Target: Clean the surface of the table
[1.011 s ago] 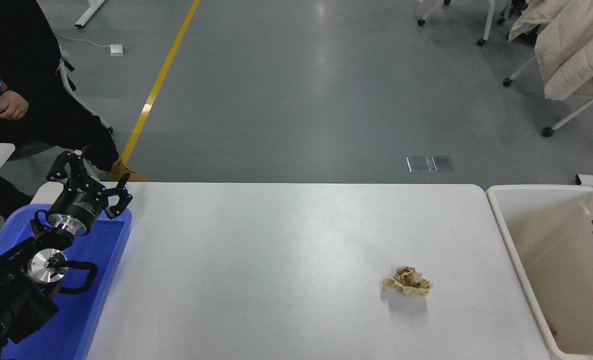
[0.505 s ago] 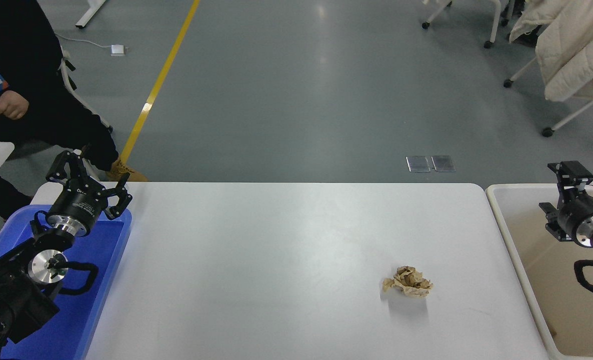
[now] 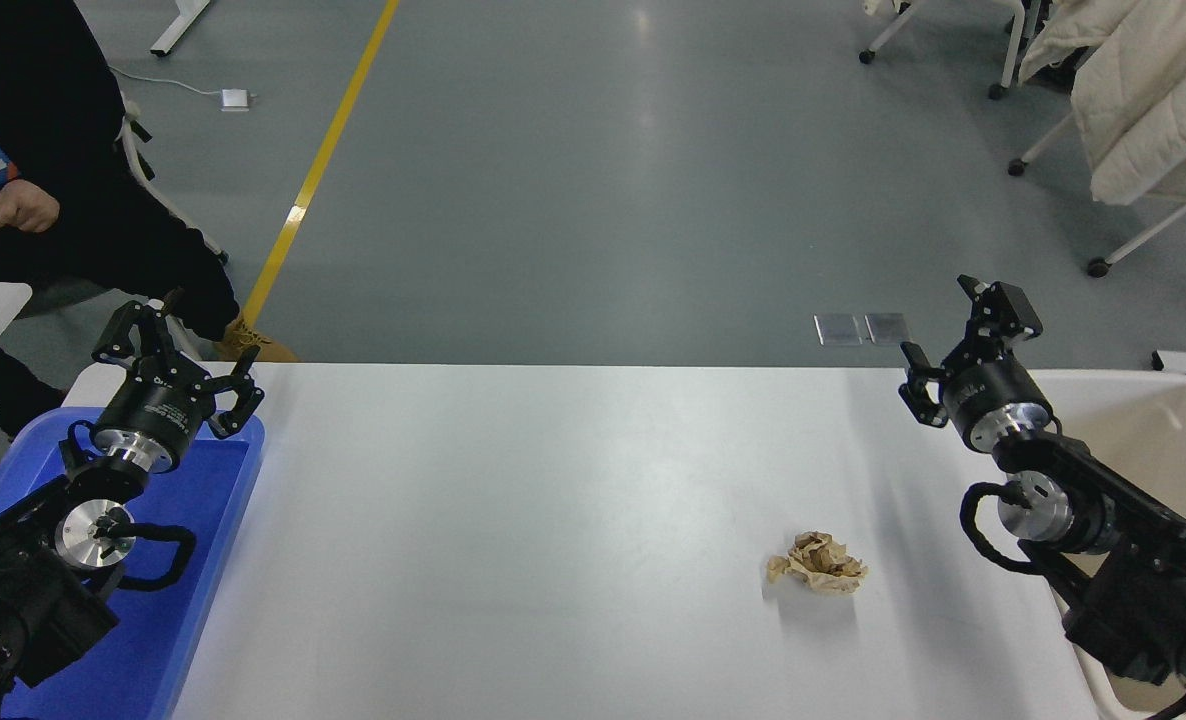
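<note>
Floor: grey and shiny, with a yellow line.
Chairs: on wheels, maybe under a white coat.

No legible text, labels or numbers.

Plain white table surface, tan paper

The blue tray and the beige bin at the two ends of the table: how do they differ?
The blue tray is bright blue and sits at the table's left end under the parked left tool; the beige bin is pale and sits at the right end, partly hidden by the right arm. The tray looks shallow, the bin deeper. What they share: both are open-topped, both flank the white table surface.
</note>
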`<control>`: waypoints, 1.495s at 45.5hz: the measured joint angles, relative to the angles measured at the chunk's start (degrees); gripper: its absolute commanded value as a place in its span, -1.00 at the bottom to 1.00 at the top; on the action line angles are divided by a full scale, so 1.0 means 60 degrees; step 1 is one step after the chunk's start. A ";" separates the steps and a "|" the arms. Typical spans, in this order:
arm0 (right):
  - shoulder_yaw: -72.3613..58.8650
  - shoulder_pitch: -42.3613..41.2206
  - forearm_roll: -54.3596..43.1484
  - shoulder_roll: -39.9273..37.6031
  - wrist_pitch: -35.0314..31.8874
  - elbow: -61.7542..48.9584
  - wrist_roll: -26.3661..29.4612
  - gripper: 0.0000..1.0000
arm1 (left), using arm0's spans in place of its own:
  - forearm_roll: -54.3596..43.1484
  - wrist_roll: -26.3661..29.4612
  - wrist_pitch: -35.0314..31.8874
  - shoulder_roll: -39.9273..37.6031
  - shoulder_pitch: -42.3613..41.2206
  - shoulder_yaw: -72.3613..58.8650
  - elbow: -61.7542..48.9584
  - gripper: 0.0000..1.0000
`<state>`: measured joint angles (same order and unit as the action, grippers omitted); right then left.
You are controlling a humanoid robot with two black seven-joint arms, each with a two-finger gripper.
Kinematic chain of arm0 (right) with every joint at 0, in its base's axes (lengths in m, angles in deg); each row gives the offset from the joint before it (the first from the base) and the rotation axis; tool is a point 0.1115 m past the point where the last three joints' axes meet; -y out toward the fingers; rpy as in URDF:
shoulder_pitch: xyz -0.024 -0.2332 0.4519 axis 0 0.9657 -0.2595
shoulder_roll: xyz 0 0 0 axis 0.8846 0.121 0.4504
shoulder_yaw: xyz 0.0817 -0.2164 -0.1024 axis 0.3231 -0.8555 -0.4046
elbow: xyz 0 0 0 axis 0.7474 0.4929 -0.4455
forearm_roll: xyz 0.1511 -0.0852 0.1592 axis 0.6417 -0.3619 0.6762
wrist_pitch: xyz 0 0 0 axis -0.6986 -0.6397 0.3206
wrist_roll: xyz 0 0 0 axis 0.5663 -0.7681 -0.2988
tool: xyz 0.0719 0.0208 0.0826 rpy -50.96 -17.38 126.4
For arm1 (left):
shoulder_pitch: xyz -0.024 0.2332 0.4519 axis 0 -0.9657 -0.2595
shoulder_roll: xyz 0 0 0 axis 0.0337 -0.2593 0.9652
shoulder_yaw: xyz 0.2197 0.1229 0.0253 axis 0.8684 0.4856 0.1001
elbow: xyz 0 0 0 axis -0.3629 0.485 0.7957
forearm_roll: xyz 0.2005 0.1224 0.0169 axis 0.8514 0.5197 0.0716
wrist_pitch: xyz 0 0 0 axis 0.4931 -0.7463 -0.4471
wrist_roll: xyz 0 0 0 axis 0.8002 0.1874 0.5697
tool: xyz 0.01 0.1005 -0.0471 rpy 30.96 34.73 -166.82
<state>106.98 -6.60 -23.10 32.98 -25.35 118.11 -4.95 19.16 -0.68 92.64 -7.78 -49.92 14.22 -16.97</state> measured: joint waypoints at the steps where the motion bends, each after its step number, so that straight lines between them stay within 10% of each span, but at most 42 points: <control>1: 0.0064 0.0019 -0.0002 0.0113 -0.0015 -0.0004 -0.0044 1.00 | 0.0000 0.0000 0.0000 0.0000 0.0000 0.0000 0.0001 1.00; 37: 0.0008 0.0520 -0.0082 0.0691 -0.0168 -0.0122 -0.0318 1.00 | 0.0000 0.0000 0.0000 0.0000 0.0000 0.0000 0.0001 1.00; 68: -0.7486 -0.1972 -0.2822 -0.4821 -0.0082 0.3160 0.0255 1.00 | 0.0000 0.0000 0.0005 0.0000 0.0010 0.0000 0.0001 1.00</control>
<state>62.06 -18.43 -40.03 4.05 -25.84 137.07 -3.43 19.16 -0.69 92.67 -7.78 -49.86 14.22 -16.97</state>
